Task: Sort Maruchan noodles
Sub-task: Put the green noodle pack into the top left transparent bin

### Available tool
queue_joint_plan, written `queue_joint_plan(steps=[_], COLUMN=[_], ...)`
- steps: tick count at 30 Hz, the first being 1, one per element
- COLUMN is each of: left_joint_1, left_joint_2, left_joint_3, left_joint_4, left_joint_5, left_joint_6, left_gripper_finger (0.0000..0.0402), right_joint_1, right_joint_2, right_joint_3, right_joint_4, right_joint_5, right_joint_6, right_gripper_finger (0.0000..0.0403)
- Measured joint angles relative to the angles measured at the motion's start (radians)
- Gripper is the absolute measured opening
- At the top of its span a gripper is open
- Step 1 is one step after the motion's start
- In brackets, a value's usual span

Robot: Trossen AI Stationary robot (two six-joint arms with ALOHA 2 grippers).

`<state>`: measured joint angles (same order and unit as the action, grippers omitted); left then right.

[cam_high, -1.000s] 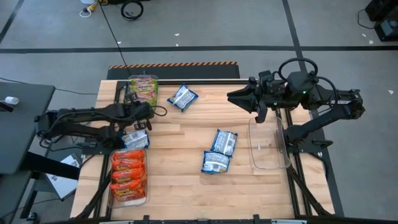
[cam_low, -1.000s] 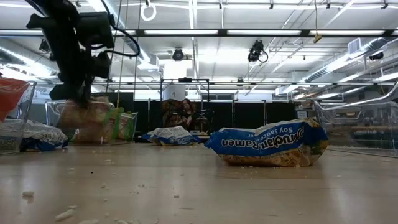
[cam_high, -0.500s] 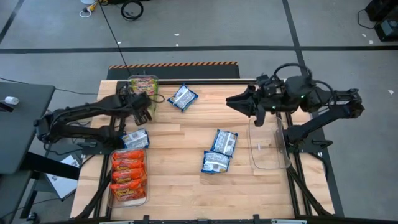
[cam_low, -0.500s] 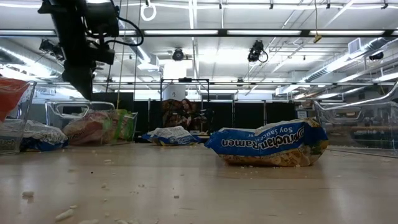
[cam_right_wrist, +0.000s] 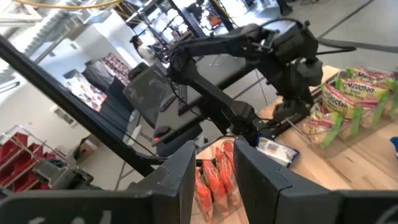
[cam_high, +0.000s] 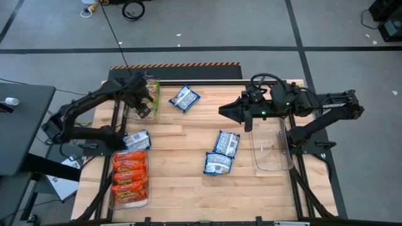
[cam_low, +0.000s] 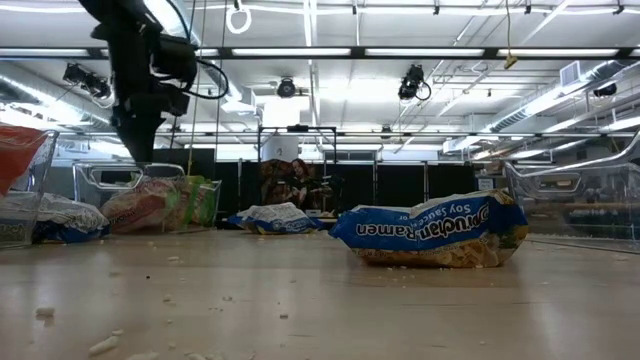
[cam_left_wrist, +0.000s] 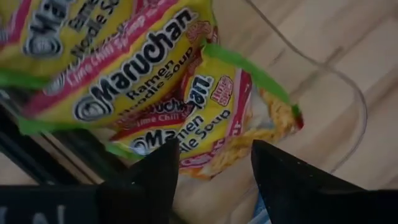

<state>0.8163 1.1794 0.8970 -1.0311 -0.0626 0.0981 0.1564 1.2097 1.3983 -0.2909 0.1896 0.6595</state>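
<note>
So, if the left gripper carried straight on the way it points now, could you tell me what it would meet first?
Most likely the yellow-green Maruchan packets in the clear bin: the left gripper points down at them, fingers open and empty. Depth is unclear.

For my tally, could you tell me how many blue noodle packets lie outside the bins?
4: one at the back, two mid-table. A fourth sits beside the orange ones, outside their bin.

We see yellow noodle packets (cam_left_wrist: 186, 118) with pink bands and green edges, blue-and-white packets (cam_high: 226, 143), orange-red packets (cam_high: 129, 176), a pale wooden desk (cam_high: 188, 188), and a black-and-orange hazard stripe (cam_high: 176, 64).
</note>
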Motion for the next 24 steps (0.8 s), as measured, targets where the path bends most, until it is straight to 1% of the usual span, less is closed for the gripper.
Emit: queue_joint_plan(steps=[4, 8, 10, 15, 18, 20, 22, 23, 24], left_joint_1=[0.042, 0.062, 0.062, 0.061, 0.061, 0.056, 0.043, 0.035, 0.025], left_joint_2=[0.109, 0.199, 0.226, 0.252, 0.254, 0.254, 0.254, 0.252, 0.248], left_joint_3=[0.053, 0.06, 0.06, 0.06, 0.06, 0.06, 0.06, 0.06, 0.06], left_joint_4=[-0.077, -0.089, -0.081, -0.076, -0.076, -0.078, -0.092, -0.101, -0.108], left_joint_5=[0.014, -0.007, -0.039, -0.045, -0.045, -0.044, -0.038, -0.033, -0.03], left_joint_6=[0.165, 0.278, 0.319, 0.409, 0.419, 0.405, 0.384, 0.376, 0.364], left_gripper_finger=[0.0189, 0.0178, 0.0171, 0.0148, 0.0115, 0.0078, 0.0031, 0.0016, 0.0011], right_joint_1=[0.0, 0.011, 0.024, 0.061, 0.078, 0.086, 0.09, 0.091, 0.092], right_joint_2=[0.015, 0.028, 0.034, 0.035, 0.035, 0.035, 0.035, 0.035, 0.035], right_joint_3=[0.0, 0.0, 0.0, 0.0, 0.0, 0.0, 0.0, 0.0, 0.0], right_joint_4=[0.005, 0.001, 0.0, -0.003, -0.003, -0.003, -0.003, -0.003, -0.003], right_joint_5=[-0.003, -0.007, -0.007, 0.001, 0.02, 0.023, 0.023, 0.024, 0.024], right_joint_6=[0.029, 0.067, 0.08, 0.083, 0.081, 0.081, 0.081, 0.08, 0.08], right_gripper_finger=[0.0115, 0.0115, 0.0115, 0.0115, 0.0115, 0.0115, 0.0115, 0.0115, 0.0115])
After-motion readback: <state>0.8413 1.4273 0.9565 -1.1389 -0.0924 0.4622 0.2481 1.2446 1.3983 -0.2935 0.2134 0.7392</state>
